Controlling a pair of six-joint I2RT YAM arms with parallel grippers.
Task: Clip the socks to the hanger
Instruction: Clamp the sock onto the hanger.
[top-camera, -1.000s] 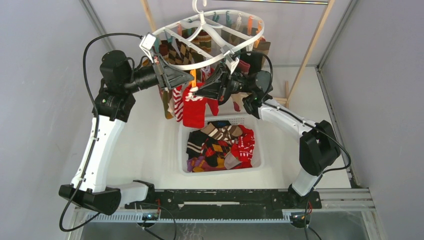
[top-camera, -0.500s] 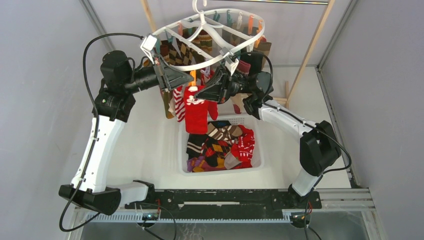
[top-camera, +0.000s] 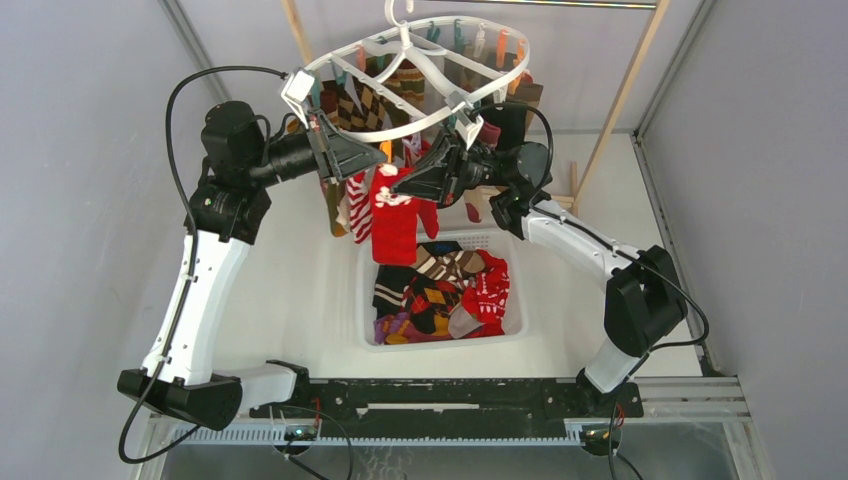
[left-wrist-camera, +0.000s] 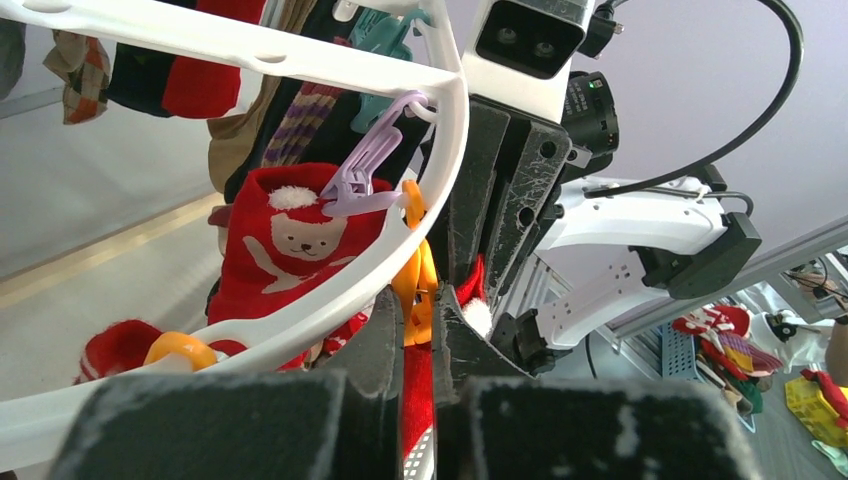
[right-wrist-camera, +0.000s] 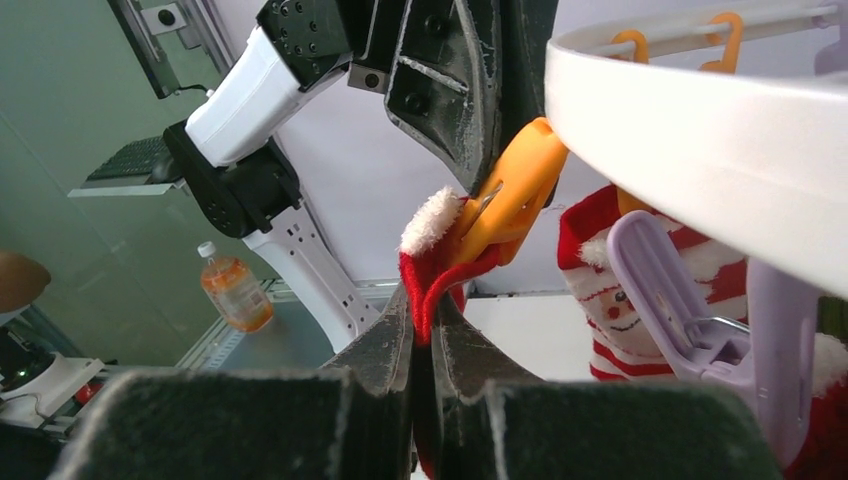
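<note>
The white oval hanger (top-camera: 500, 85) hangs at the top centre with several socks clipped to it. My left gripper (top-camera: 378, 165) is under its near rim, shut on an orange clip (left-wrist-camera: 418, 285) that hangs from the rim (left-wrist-camera: 300, 320). My right gripper (top-camera: 397, 187) is shut on the cuff of a red sock (top-camera: 395, 225), which hangs down over the basket. In the right wrist view the sock's white-trimmed cuff (right-wrist-camera: 432, 225) sits at the mouth of the orange clip (right-wrist-camera: 515, 195), just above my right gripper (right-wrist-camera: 425, 310). In the left wrist view the red sock (left-wrist-camera: 418, 385) shows between my left gripper (left-wrist-camera: 420, 310) jaws, below the clip.
A white slotted basket (top-camera: 366, 300) with several socks stands under the hanger. A Santa sock (right-wrist-camera: 610, 300) hangs from another orange clip. Wooden frame posts (top-camera: 620, 100) stand behind. Grey walls close in both sides.
My right gripper has hardly moved with the red sock, keeping its cuff at the orange clip. The left gripper has stayed on the clip.
</note>
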